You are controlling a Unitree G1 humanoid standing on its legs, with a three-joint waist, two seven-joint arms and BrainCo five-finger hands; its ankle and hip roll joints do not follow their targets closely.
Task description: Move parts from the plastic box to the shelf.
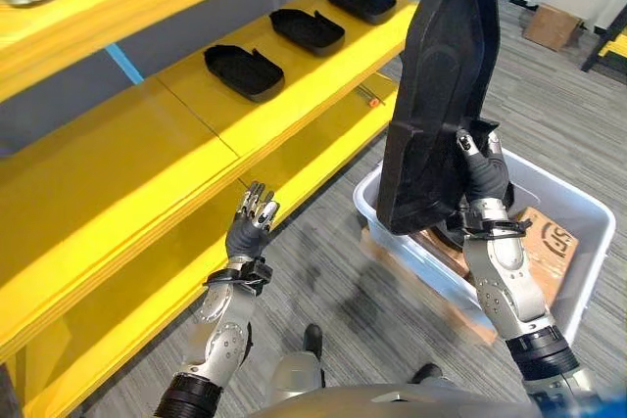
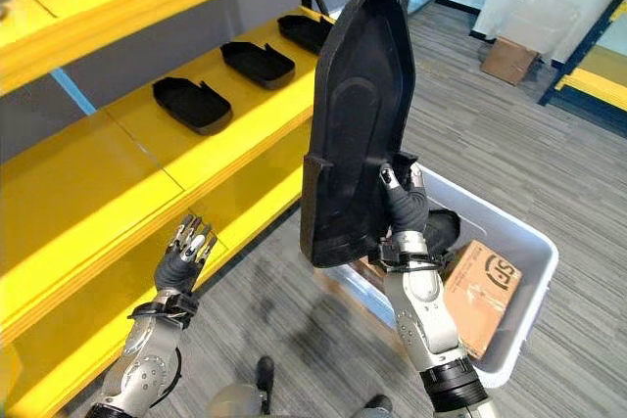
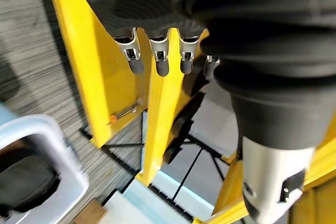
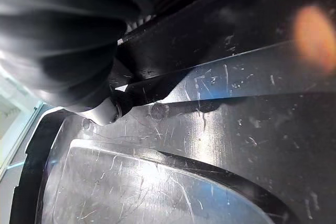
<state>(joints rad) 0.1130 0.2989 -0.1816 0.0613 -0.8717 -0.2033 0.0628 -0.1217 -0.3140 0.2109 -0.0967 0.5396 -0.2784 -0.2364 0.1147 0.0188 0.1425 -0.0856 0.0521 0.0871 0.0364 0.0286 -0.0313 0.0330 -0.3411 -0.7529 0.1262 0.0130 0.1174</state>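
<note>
On the far left runs the yellow shelf (image 1: pixel 196 134), where three black parts (image 1: pixel 243 70) already lie in a row, with bare board nearer us. Beside its edge our left hand (image 1: pixel 251 222) hangs with straight, relaxed fingers, holding nothing. Further right, our right hand (image 2: pixel 403 205) has its fingers curled round the lower end of a large black part (image 2: pixel 355 115), held upright above the plastic box (image 2: pixel 514 242). We judge the carry is underway; we should swing it across level, keep the tall tip clear of the upper board, and steady it with the free hand.
</note>
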